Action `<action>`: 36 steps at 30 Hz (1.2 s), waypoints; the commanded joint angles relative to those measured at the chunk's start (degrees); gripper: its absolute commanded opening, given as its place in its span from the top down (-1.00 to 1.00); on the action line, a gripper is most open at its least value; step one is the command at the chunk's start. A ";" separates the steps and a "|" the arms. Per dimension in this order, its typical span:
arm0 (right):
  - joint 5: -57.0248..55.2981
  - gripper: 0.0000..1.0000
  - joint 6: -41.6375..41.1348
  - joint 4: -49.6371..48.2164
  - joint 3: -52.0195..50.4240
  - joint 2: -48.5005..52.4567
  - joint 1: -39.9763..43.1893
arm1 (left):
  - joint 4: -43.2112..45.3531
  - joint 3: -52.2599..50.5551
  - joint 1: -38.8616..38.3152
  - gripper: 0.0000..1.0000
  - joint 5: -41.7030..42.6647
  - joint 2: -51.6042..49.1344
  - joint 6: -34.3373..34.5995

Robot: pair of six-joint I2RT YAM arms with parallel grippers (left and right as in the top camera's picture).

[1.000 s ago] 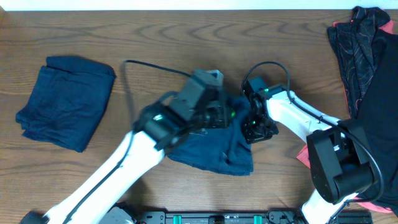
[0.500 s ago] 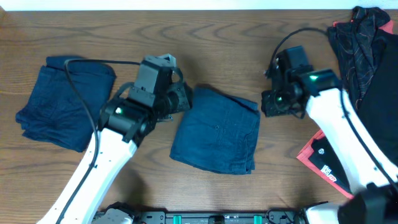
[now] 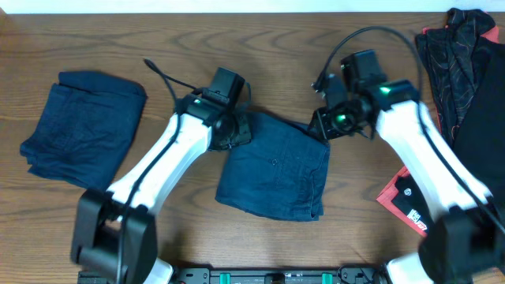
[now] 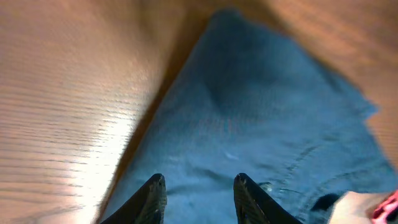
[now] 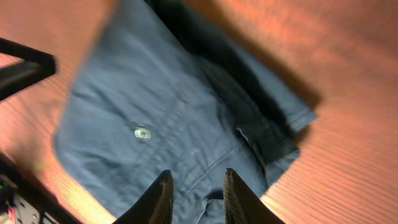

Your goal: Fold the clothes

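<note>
A folded navy garment (image 3: 272, 170) lies flat in the middle of the table. My left gripper (image 3: 238, 130) is at its upper left corner and my right gripper (image 3: 323, 126) at its upper right corner. In the left wrist view the gripper (image 4: 198, 180) is open, its fingers apart well above the blue cloth (image 4: 261, 112) with nothing between them. The right wrist view shows the right gripper (image 5: 198, 172) open over the cloth (image 5: 155, 124) near a seam and a small button. A second folded navy garment (image 3: 83, 130) rests at the far left.
A heap of black clothes with red trim (image 3: 461, 63) fills the right edge of the table, with a red-and-black piece (image 3: 406, 201) lower down. Bare wood shows between the two navy garments. Black cables arch over both wrists.
Half a second ago both grippers stood clear of the middle garment. Both have since moved inward, and each now hovers at one of its upper corners.
</note>
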State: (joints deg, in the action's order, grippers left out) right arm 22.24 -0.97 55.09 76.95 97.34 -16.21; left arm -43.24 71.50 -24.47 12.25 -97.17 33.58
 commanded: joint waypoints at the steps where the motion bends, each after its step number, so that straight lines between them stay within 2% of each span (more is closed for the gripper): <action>1: 2.03 0.53 1.05 0.15 -1.01 6.54 -0.33 | -0.50 1.14 0.24 0.24 2.29 -4.07 -0.39; 7: 0.66 0.72 0.87 0.07 -1.01 16.28 -0.31 | -1.73 1.09 0.24 0.24 2.29 -10.29 -0.35; 11: -9.16 0.73 -3.80 -1.86 -1.01 18.64 -0.22 | -2.58 1.09 0.24 0.25 2.23 -12.11 -0.37; 16: -17.86 0.70 -4.98 -5.92 -0.98 18.64 -0.20 | -3.28 1.09 0.24 0.25 2.23 -12.13 -0.35; 20: -18.18 0.67 -4.96 -7.45 -0.83 18.47 -0.20 | -4.70 1.09 0.24 0.26 2.29 -12.13 -0.33; 22: -18.21 0.66 -4.96 -7.34 -0.48 18.08 -0.20 | -5.95 1.09 0.24 0.37 2.29 -12.11 -0.33; 24: -18.25 0.64 -4.96 -7.19 0.00 17.25 -0.17 | -7.43 1.09 0.24 0.38 2.29 -11.74 -0.33; 30: -20.33 0.60 -4.96 -6.45 2.56 9.64 0.11 | -7.02 1.16 0.31 0.38 1.55 -6.56 -1.64; 31: -20.68 0.60 -4.96 -6.45 2.80 7.69 0.11 | -5.49 1.16 0.31 0.35 1.18 -5.51 -3.23; 32: -20.72 0.59 -4.96 -6.45 2.86 5.42 0.09 | -3.08 1.16 0.31 0.13 0.66 -4.28 -5.49; 33: -20.39 0.57 -4.96 -6.19 2.86 3.23 -0.02 | -0.37 1.16 0.31 0.03 -0.02 -3.21 -7.80; 36: -18.51 0.45 -4.96 -2.62 2.86 -2.36 -0.70 | 7.72 1.16 0.37 -0.04 -2.71 -1.33 -13.16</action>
State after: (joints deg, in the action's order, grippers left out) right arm 3.79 -5.65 50.46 78.11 101.34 -16.64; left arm -39.35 71.68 -24.45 13.19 -101.32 27.81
